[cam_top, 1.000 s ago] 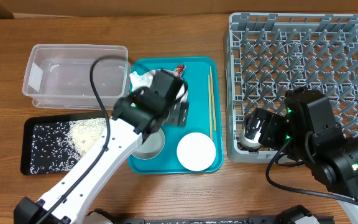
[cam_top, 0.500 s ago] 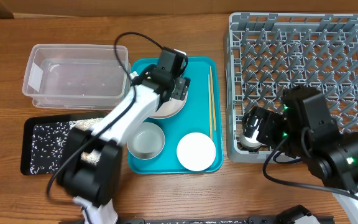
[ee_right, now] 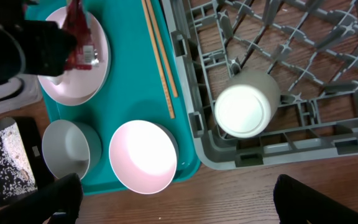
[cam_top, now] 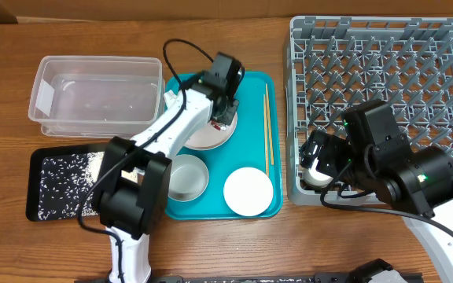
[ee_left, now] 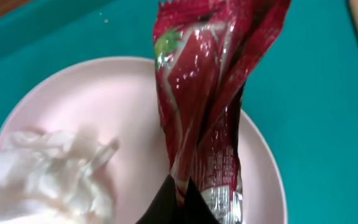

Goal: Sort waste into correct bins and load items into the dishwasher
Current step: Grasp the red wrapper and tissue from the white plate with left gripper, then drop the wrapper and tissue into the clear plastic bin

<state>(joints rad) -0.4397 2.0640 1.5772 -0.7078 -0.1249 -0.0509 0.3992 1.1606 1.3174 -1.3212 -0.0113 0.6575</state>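
table (cam_top: 6, 102): brown wood, fine grain, kinda matte, under everything
black tray (cam_top: 49, 196): near left, flat rectangle, speckled white
rice (cam_top: 93, 163): loose whitish heap on the black tray, partly hidden by the left arm
greyish-white bowl (cam_top: 185, 177): round, smooth, upright on the near left end of the teal tray (cam_top: 250, 90)
pink bowl (ee_right: 143, 155): pale and glossy, just right of the grey one, same near edge of the teal tray
right gripper (ee_right: 179, 193): jaws spread wide, gripping nothing, hanging over the rack's near left corner
cup (ee_right: 247, 109): small, white, round, in that near left corner cell of the rack, flat end toward the wrist camera
plate (ee_left: 92, 112): round, pale pinkish, smooth, mid teal tray, left side
napkin (ee_left: 42, 180): crumpled white paper, on the plate
left gripper (ee_left: 179, 199): black tips pinched tight on one end of the wrapper
wrapper (ee_left: 210, 93): red and white, crinkly and shiny, over the plate; touching it or not, can't tell
chopsticks (cam_top: 267, 126): thin wood, lying near-to-far along the right side of the teal tray
clear tub (cam_top: 93, 86): far left, see-through plastic, rounded corners
rack (cam_top: 384, 71): big grey plastic square on the right, lattice floor, rows of upright pegs
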